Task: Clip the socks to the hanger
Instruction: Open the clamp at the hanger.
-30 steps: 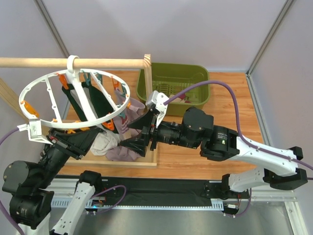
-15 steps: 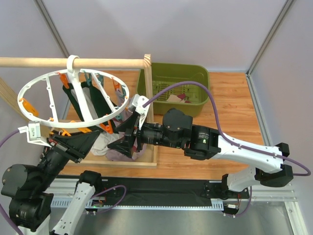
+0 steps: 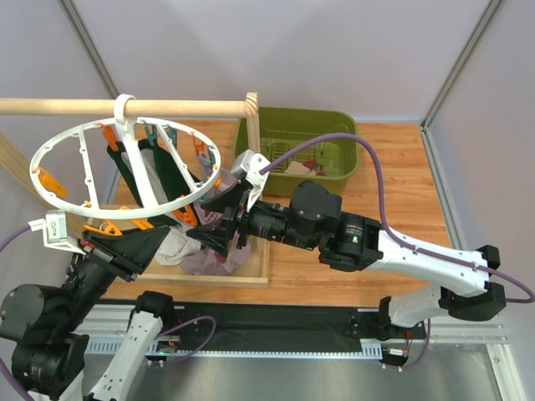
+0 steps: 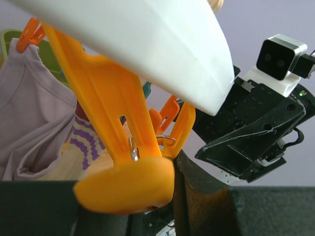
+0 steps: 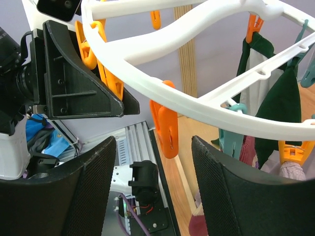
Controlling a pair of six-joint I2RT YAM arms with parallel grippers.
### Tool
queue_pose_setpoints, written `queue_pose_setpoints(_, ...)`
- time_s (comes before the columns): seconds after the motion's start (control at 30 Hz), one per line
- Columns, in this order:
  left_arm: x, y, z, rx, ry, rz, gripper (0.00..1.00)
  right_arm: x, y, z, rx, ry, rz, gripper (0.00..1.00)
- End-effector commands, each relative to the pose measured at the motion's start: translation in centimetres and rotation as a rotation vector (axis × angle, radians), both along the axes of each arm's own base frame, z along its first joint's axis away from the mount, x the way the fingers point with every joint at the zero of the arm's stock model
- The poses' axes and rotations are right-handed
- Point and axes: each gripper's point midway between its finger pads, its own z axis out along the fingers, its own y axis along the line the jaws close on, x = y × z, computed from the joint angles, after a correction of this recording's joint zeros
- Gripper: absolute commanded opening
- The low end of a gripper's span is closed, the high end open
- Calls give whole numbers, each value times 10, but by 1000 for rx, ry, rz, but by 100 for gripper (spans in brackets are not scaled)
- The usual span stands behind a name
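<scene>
Left wrist view: the left gripper (image 4: 125, 192) is clamped on an orange clip (image 4: 101, 101) under the hanger (image 4: 147, 39), with a striped sock (image 4: 81, 147) hanging just behind. The right gripper (image 5: 152, 140), jaws apart and empty, sits under the rim and could bump the ring, tugging the clip free.

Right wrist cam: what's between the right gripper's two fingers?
An orange clip hanging from the hanger ring sits in the open gap of the right gripper, touching neither finger. Shown in the right wrist view.
</scene>
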Motion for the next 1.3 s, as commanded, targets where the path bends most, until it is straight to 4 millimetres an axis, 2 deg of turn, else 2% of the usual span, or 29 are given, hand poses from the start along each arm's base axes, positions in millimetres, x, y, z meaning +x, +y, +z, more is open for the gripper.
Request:
queue_pose_setpoints(0.0,-5,0,10,-21,-23,-10,0,7,-3,21,56,-39,-31,64)
queue_pose_setpoints(0.13,-6,0,11,-27,-26,-13,0,14,5,11,27,-34,-41,63)
queue_pose_setpoints(0.4,-7,0,13,-29,-33,-15,0,21,17,4,23,-36,-37,62)
queue_pose_setpoints(0.57,-7,-1,15,-31,-35,-18,0,22,21,6,35,-40,-32,54)
queue_pose_setpoints(0.77,-8,-1,15,-32,-37,-18,0,16,18,6,59,-31,-8,37)
queue_pose_setpoints(0.87,-9,0,14,-32,-34,-17,0,15,14,8,69,-21,-8,20)
queue_pose_setpoints(0.9,-10,0,14,-32,-36,-18,0,9,15,7,69,-21,26,13)
queue_pose_setpoints(1.0,-10,0,13,-35,-31,-13,0,8,11,10,72,-10,24,0)
queue_pose_setpoints(1.03,-10,0,11,-37,-23,-14,0,8,12,8,66,-2,24,0)
queue_pose_setpoints(1.13,-14,2,3,-46,16,-9,12,8,7,10,58,18,19,0)
queue_pose_setpoints(1.17,-14,2,-2,-46,30,-8,24,7,5,9,50,33,19,0)
queue_pose_setpoints(1.27,-25,-3,-14,-43,43,-57,47,12,-3,9,23,66,-24,0)
